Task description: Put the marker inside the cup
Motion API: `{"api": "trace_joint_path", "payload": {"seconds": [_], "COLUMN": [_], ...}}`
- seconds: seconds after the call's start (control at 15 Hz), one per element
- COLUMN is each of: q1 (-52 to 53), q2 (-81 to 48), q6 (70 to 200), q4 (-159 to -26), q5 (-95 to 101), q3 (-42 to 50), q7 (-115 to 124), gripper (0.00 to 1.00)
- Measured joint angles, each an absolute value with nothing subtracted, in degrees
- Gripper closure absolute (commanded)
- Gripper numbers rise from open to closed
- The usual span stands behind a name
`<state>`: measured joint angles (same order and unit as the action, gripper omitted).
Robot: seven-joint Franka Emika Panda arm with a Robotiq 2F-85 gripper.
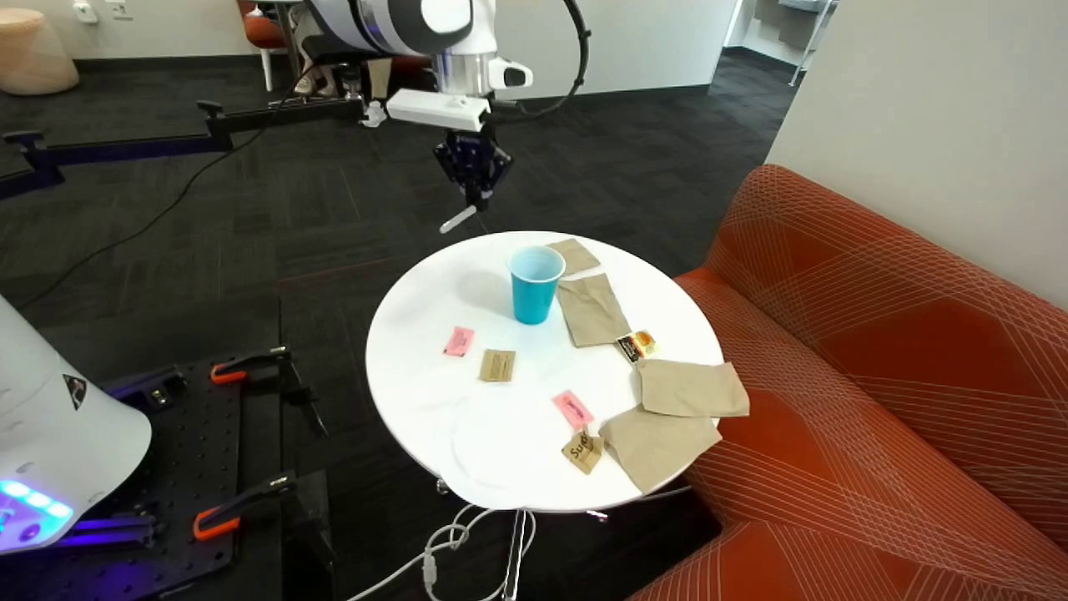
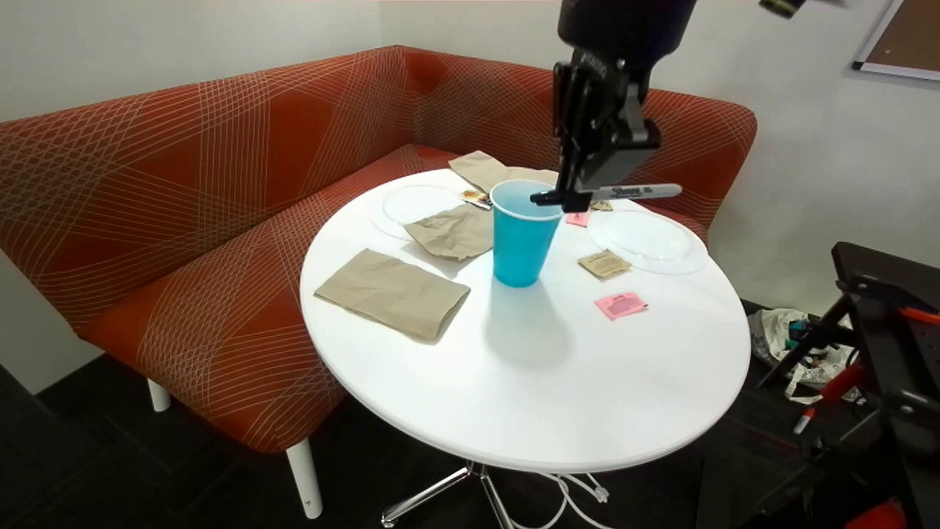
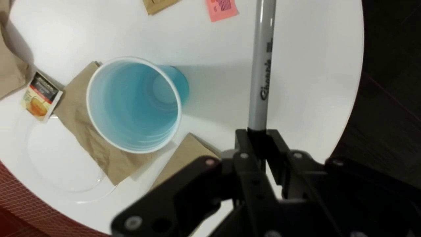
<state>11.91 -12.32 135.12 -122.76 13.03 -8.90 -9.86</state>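
marker (image 2: 633, 192): axis near-level in an exterior view | grey end toward wrist-view top | reads "Sharpie" | fingers (image 3: 275, 144) pinching dark part

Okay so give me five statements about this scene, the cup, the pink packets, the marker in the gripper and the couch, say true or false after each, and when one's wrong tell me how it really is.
1. The cup stands upright on the white table. True.
2. Only one pink packet lies on the white table. False: there are two pink packets.
3. The gripper is closed on the marker. True.
4. The marker is already inside the cup. False: it is outside the cup, held by the gripper.
5. The couch is red-orange with pale lines. True.
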Motion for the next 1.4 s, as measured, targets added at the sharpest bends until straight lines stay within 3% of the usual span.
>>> {"api": "trace_joint_path", "payload": {"seconds": [0.13, 0.2, 0.47, 0.53, 0.8, 1.4], "q1": [12.0, 12.0, 12.0, 12.0, 12.2, 15.8], "q2": [-9.7, -8.5, -8.5, -8.7, -9.0, -8.8], "q6": [133.6, 133.2, 133.2, 133.2, 134.8, 140.7], "q4": [-122.6, -122.6, -122.6, -122.6, -122.8, -123.2], "q5": [13.0, 12.9, 12.9, 12.9, 17.5, 53.7], "q3": [-9.4, -9.6, -9.7, -9.7, -9.6, -7.9], "q7": [-7.7, -6.8, -6.6, -6.6, -2.4, 40.3], "gripper": [0.96, 0.82, 0.82, 0.96, 0.96, 0.96]}}
